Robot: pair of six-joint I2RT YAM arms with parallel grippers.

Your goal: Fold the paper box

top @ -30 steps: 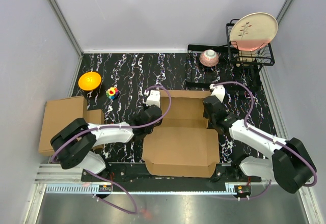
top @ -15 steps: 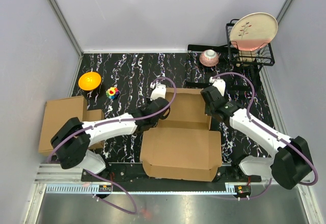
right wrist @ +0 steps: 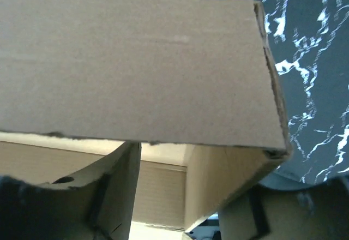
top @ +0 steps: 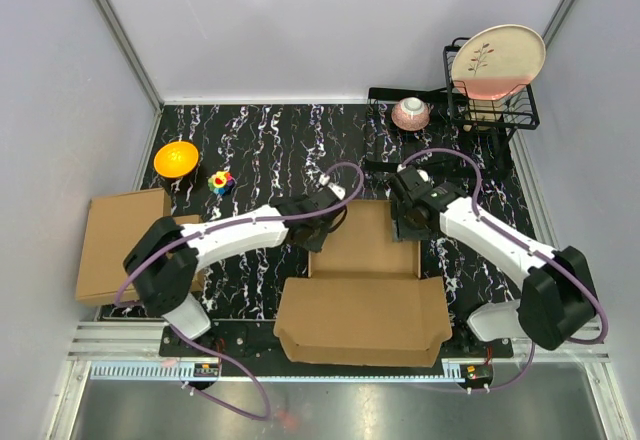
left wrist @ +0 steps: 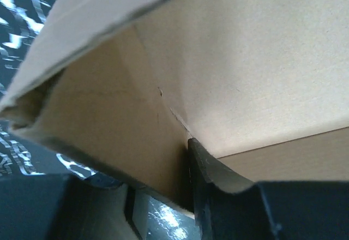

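Reaching into the paper box [top: 362, 305] on the tabletop [top: 260, 140].
Cardboard mostly hides the left fingers [left wrist: 218, 213] and right fingers [right wrist: 22, 210]; both pairs are apart.

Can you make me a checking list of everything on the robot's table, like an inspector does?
Surface: black marbled table.
Job's things: paper box in the middle, partly folded, with some walls raised.
Clutter: stack of cardboard boxes at the left; orange bowl; colourful toy; pink bowl; plate standing in a wire rack.
Hands: left hand at the box's far left corner, right hand at its far right corner; neither is gripping.
Cables: purple cables loop over both arms; no snag seen.
Surroundings: pale walls, metal rail at the near edge.
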